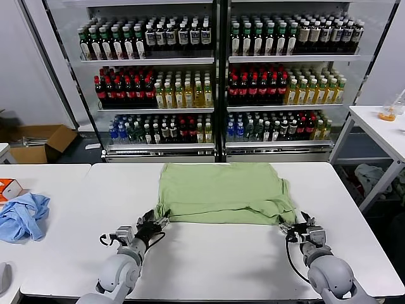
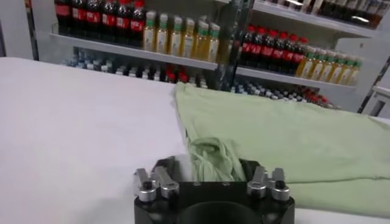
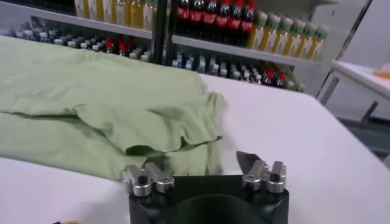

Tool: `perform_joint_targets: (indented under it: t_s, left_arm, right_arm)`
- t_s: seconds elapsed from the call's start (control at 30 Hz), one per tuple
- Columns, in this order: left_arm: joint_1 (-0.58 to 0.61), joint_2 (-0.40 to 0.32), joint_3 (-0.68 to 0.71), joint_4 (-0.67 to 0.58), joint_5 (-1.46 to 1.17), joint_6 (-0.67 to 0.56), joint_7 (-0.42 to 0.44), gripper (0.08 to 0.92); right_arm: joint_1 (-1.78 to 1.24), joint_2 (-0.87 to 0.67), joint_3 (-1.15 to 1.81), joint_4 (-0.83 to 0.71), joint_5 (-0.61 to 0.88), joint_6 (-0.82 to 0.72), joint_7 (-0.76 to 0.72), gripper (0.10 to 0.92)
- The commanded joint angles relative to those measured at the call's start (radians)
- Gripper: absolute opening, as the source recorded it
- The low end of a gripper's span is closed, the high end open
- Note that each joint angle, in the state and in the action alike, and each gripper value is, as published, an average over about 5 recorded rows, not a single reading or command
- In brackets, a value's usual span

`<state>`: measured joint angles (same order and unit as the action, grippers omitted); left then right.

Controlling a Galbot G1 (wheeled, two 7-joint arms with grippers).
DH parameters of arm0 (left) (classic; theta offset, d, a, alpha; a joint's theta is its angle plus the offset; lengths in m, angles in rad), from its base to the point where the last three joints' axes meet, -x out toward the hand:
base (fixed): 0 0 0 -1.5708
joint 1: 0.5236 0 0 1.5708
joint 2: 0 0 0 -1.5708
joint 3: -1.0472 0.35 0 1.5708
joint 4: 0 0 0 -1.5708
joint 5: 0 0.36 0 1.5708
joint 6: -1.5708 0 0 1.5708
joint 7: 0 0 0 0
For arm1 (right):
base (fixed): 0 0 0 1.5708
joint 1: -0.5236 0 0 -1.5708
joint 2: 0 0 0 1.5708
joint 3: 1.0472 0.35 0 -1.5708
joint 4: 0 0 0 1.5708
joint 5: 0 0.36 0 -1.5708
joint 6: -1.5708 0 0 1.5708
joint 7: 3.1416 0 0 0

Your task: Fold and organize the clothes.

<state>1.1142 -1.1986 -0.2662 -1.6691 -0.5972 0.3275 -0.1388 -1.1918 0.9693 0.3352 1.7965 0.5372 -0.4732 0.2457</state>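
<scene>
shirt (image 1: 224, 193) underside: lying hidden against the worktop (image 1: 209, 259)
bottle labels (image 1: 190, 92): showing too small to read
grey object (image 1: 4, 277), near left: being cut off by the edge

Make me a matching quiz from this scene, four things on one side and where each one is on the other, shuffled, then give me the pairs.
Things:
1. green shirt
2. blue cloth
3. left hand
4. right hand

Places:
A. crumpled on the table off to the robot's left
B. at the shirt's near right corner
C. spread flat across the middle of the white table
D. at the shirt's near left corner

Pairs: 1-C, 2-A, 3-D, 4-B
</scene>
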Motion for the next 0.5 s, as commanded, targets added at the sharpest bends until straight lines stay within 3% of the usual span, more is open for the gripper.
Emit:
perform_joint_targets:
  t_s: [0.03, 0.5]
  left_arm:
    - [0.0, -0.003, 0.006, 0.016, 0.01, 0.004, 0.0, 0.53]
    - [0.041, -0.014, 0.004, -0.041, -0.026, 0.007, 0.027, 0.134]
  right_arm:
    - [0.003, 0.001, -0.003, -0.013, 0.061, -0.024, 0.002, 0.545]
    - [-0.058, -0.033, 0.013, 0.055, 0.061, -0.003, -0.015, 0.16]
